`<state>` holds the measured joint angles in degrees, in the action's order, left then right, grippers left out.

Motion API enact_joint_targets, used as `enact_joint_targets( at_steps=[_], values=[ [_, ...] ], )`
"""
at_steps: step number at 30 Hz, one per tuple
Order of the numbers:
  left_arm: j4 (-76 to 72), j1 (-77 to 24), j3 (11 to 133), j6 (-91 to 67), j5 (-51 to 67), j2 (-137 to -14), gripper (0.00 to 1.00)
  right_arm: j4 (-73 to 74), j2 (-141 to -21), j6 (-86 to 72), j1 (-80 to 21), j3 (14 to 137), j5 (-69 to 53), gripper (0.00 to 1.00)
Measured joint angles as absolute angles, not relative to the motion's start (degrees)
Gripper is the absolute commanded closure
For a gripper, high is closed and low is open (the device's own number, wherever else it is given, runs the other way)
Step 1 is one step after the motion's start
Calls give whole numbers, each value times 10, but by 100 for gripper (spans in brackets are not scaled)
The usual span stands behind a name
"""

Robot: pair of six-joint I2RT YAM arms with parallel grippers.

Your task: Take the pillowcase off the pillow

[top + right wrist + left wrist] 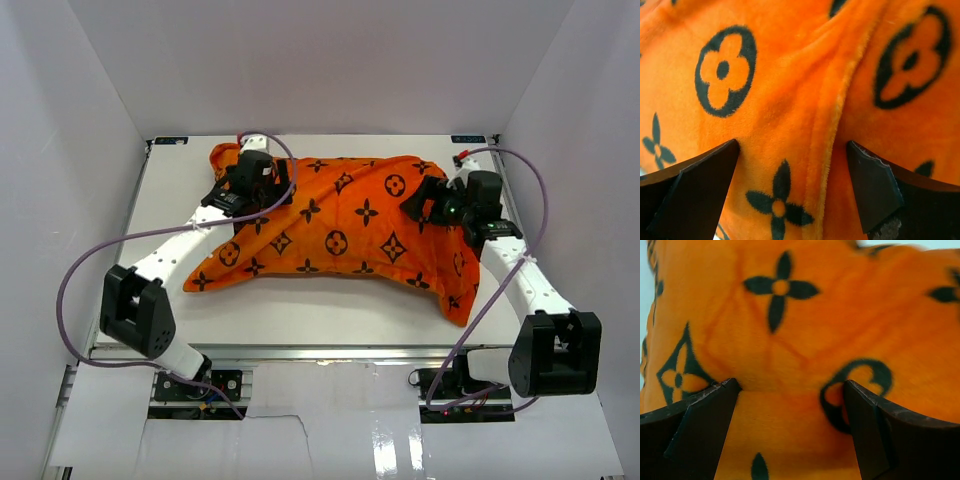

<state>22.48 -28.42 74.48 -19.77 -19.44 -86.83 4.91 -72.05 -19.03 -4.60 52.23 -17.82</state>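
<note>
The orange pillowcase [350, 225] with black motifs lies across the middle of the table and wraps the pillow, which is hidden inside it. My left gripper [268, 188] is open and hovers over the cover near its far left corner; in the left wrist view the fabric [800, 340] fills the gap between the spread fingers [700, 430]. My right gripper [428, 200] is open at the cover's right end. In the right wrist view a plush hem edge [835, 130] runs between the spread fingers [875, 185].
White walls enclose the white table [300, 310] on three sides. Purple cables [90, 260] loop from both arms. A loose orange flap [465, 290] trails toward the near right beside the right arm.
</note>
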Motion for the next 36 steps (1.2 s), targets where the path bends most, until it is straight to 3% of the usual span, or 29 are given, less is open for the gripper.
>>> enact_joint_targets(
  at_steps=[6,11,18,23,28,31,33,36],
  values=[
    [241,-203,716,-254,-178,-866,2,38,-734,-159,-133,519,-180,8],
    [272,-210,720,-254,-160,-786,2,85,-683,-143,-118,519,-158,10],
    [299,-361,841,-225,-182,-782,2,138,-599,-134,-44,560,-120,9],
    [307,-469,915,-203,-194,-876,3,156,-597,-134,-41,566,-115,9],
    [330,-495,932,-197,-207,-976,4,187,-583,-133,-38,566,-90,10],
    [339,-494,932,-196,-222,-1019,16,198,-569,-133,-37,568,-79,10],
    [343,-494,932,-200,-238,-1036,41,201,-563,-132,-36,570,-75,10],
    [345,-496,932,-206,-254,-1037,70,201,-554,-131,-35,570,-72,10]
  ],
)
